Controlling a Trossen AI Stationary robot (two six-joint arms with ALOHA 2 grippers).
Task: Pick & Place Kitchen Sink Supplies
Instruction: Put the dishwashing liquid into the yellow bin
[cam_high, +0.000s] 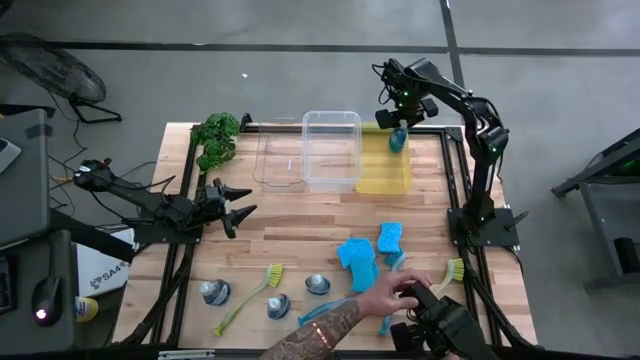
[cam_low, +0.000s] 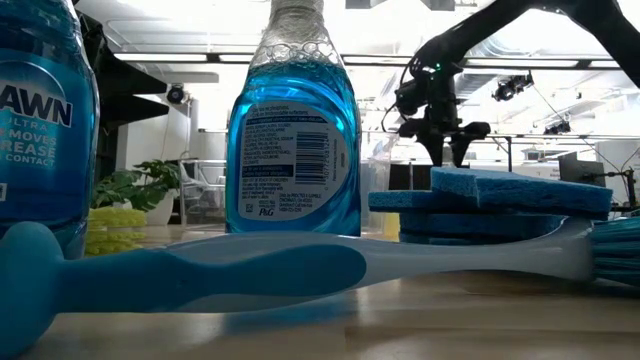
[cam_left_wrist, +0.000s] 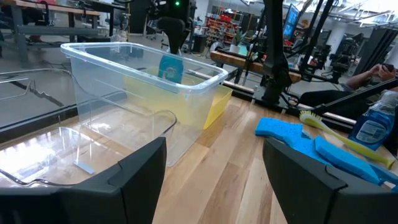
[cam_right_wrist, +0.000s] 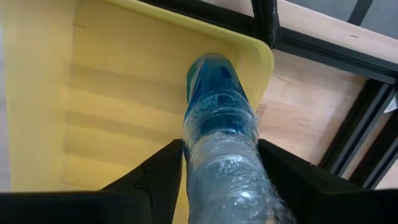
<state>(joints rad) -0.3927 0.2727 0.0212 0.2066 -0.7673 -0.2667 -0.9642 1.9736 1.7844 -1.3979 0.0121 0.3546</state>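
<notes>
Blue bottle (cam_right_wrist: 221, 143) btwn right end effector (cam_right_wrist: 217, 180) fingers, gripped over yellow bin (cam_right_wrist: 93, 99); left end effector (cam_high: 240, 205) wide open.

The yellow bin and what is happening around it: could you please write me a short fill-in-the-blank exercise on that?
1. The right gripper holds a blue-liquid bottle over the ____ bin.
2. The left gripper, waiting near the leafy plant, has its fingers ____.
3. Beside the yellow bin stands a ____ plastic bin.
4. A person's tattooed ____ reaches in near the blue sponges.

Missing words: yellow; open; clear; arm
</notes>
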